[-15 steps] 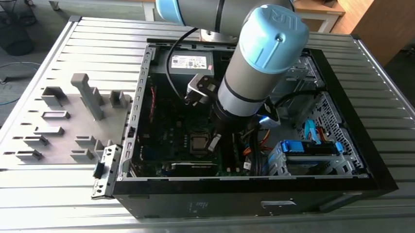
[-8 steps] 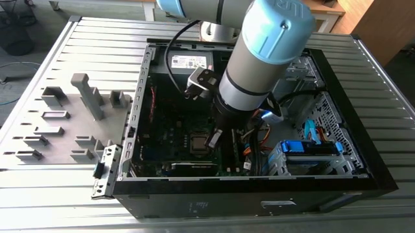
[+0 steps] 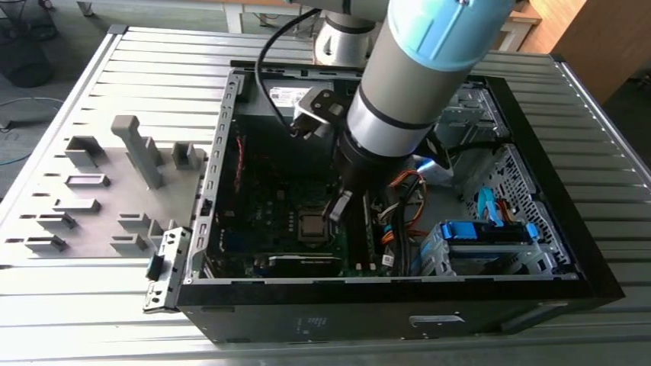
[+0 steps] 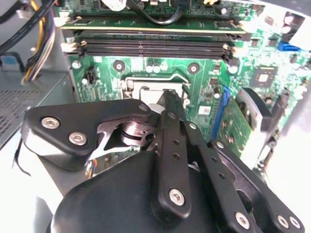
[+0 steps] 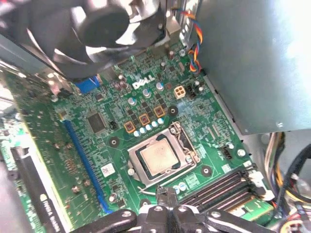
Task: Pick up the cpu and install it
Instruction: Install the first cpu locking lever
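Observation:
The cpu (image 5: 158, 158), a small square chip with a pale metal top, lies flat inside the open socket frame on the green motherboard (image 5: 97, 145). In the second wrist view a pale corner of the cpu (image 4: 154, 104) shows past the fingers. In the exterior view the cpu (image 3: 310, 225) sits low in the left half of the black computer case (image 3: 407, 320). My gripper (image 5: 166, 193) hangs just beside the socket's edge, a little above the board, fingers together and holding nothing. In the exterior view the gripper (image 3: 338, 210) is inside the case, right of the socket.
Memory sticks (image 4: 155, 30) and empty slots (image 5: 218, 187) run along one side of the socket. A black fan (image 5: 116, 24) and a grey metal box (image 5: 257, 63) stand close by. Orange cables (image 3: 407, 202) and a blue drive cage (image 3: 489, 232) fill the case's right. Grey holder blocks (image 3: 137, 149) lie left.

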